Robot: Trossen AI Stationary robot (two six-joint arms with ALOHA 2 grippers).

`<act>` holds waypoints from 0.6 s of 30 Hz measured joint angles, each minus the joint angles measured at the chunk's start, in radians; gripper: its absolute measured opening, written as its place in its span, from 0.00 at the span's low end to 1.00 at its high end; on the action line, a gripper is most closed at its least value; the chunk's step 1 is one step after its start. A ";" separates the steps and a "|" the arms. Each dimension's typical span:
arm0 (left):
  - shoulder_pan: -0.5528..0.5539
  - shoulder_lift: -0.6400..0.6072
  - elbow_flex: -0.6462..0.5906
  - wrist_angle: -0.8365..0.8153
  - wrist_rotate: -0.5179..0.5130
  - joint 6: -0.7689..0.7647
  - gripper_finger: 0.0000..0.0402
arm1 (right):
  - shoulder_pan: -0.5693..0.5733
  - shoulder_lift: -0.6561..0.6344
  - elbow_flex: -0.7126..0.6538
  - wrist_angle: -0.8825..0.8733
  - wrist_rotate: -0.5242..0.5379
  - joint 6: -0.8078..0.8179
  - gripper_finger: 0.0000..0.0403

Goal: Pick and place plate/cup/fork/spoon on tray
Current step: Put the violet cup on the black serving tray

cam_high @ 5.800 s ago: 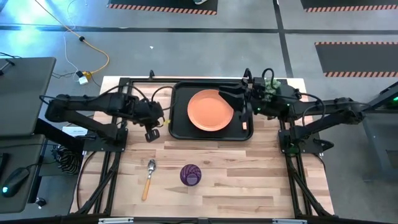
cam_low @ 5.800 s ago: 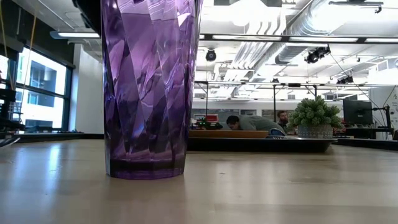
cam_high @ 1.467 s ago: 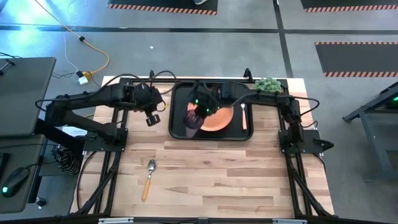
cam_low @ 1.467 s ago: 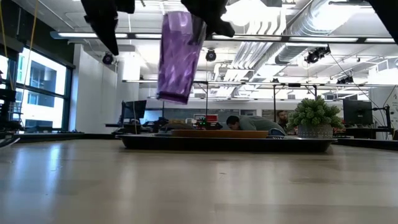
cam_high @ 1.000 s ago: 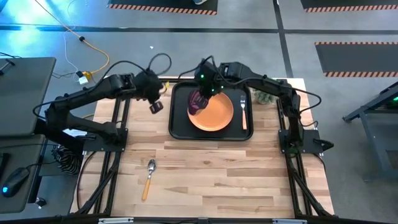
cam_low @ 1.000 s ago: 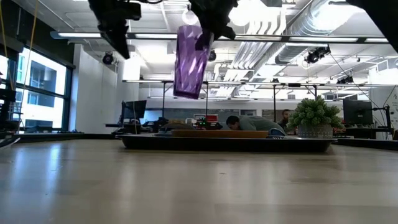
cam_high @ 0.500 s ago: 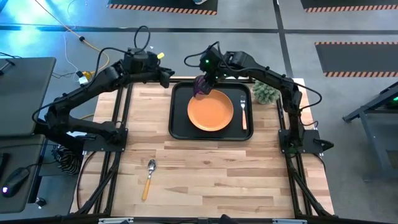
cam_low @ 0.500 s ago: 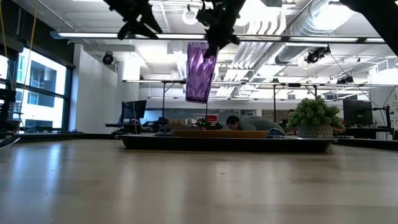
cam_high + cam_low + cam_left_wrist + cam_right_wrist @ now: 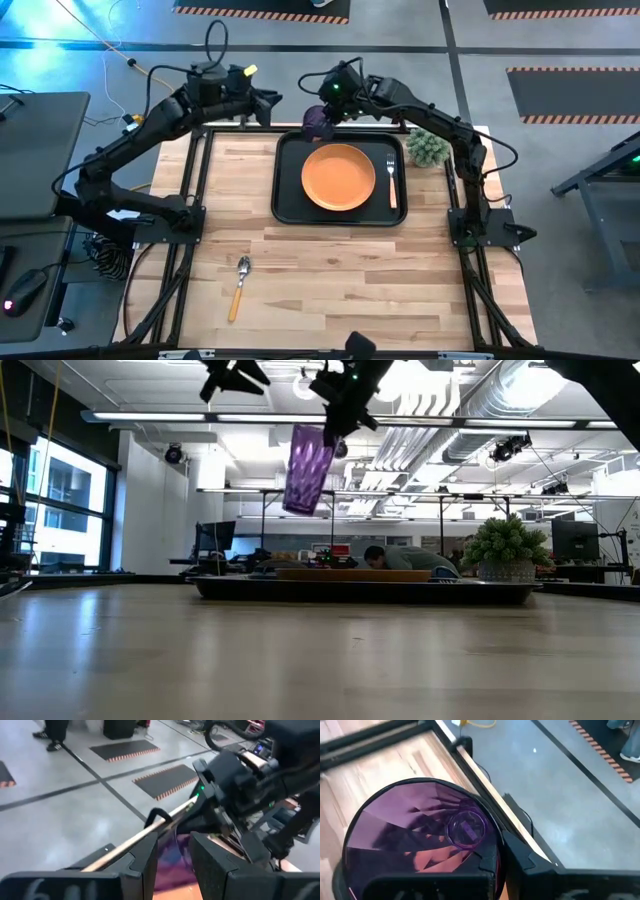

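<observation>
Right gripper [image 9: 330, 108], clamped on the cup [image 9: 317, 121], hangs at the tray's [image 9: 283, 205] 11 o'clock corner; left gripper [image 9: 268, 103] parted, empty. No legible writing.

**Room around the rig**

Grey concrete floor [image 9: 560, 40] with hazard-striped black mats [image 9: 570, 95] at 12 and 2 o'clock. Yellow cable [image 9: 150, 85] at 11. Low view: open office, exposed ceiling ducts [image 9: 470, 405], strip lights [image 9: 130, 417], big window [image 9: 60, 500] at 9, monitor [image 9: 573, 540] at 3.
</observation>
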 joint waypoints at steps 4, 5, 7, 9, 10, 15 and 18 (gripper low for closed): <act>0.002 0.025 0.037 -0.046 -0.020 -0.001 0.26 | 0.003 0.000 0.000 0.022 -0.003 0.052 0.00; 0.002 0.032 0.037 -0.056 -0.020 -0.007 0.26 | 0.004 0.000 0.000 0.021 -0.003 0.067 0.00; -0.004 0.048 0.037 -0.083 -0.018 -0.008 0.26 | 0.009 0.000 0.000 0.018 -0.002 0.090 0.00; -0.017 0.070 0.038 -0.120 -0.018 -0.008 0.26 | 0.017 0.000 0.000 0.014 0.010 0.110 0.00; -0.023 0.085 0.038 -0.138 -0.017 -0.008 0.26 | 0.021 0.000 0.000 0.012 0.013 0.121 0.00; -0.053 0.144 0.036 -0.166 -0.017 -0.007 0.26 | 0.039 0.005 -0.007 -0.016 0.040 0.140 0.00; -0.072 0.167 0.037 -0.170 -0.017 -0.007 0.26 | 0.040 0.017 -0.009 -0.074 0.043 0.168 0.00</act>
